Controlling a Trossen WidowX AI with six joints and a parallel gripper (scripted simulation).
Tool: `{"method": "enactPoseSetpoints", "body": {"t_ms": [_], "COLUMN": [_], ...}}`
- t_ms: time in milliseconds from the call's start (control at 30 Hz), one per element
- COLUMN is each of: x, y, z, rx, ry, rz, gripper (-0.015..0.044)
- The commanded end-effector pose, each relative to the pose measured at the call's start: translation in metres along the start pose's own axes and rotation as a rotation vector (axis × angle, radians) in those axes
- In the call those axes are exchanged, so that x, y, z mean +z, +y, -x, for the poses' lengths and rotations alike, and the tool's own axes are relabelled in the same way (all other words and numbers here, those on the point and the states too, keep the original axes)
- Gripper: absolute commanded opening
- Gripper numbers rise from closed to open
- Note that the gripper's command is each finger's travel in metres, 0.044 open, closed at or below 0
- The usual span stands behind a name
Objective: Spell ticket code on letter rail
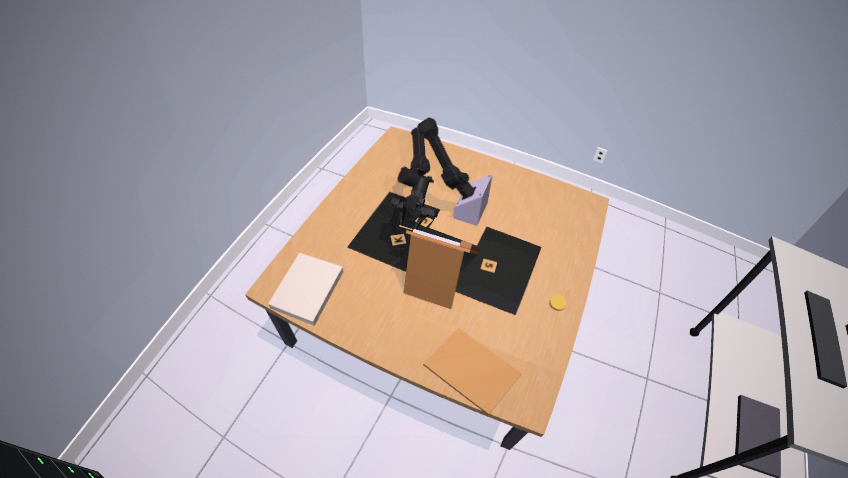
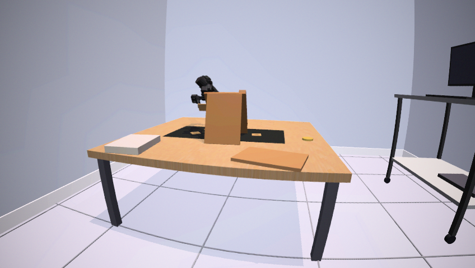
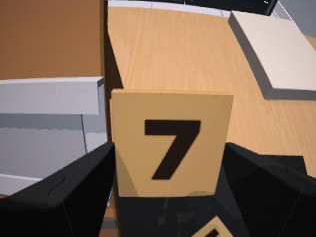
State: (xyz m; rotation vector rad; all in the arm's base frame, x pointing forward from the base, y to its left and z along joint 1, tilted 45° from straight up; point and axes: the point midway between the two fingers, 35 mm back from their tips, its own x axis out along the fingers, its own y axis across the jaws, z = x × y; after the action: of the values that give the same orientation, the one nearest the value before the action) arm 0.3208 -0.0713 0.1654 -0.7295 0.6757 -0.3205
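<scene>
My pincer is closed on the 7 tile, one finger at each side of it. I hold this tile raised above the dark mat, just beside the end of the brown board; if it touches there, I cannot tell. In the wrist view, its digit is upright. The K tile lies on the mat, and another letter tile is partly hidden below my pincer. On the other side of the board lies one more tile, whose mark looks like 5 or S. The bench carries also a yellow disc and a pale block.
</scene>
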Motion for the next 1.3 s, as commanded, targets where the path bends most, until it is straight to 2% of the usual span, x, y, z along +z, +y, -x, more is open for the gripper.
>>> {"method": "enactPoseSetpoints", "body": {"t_ms": [0,1267], "x": [0.0,0.0], "y": [0.002,0.021], "z": [0.0,-0.001], "rx": [-0.002,-0.001], "ry": [0.0,0.0], "rz": [-0.003,-0.003], "gripper": [0.0,0.0]}}
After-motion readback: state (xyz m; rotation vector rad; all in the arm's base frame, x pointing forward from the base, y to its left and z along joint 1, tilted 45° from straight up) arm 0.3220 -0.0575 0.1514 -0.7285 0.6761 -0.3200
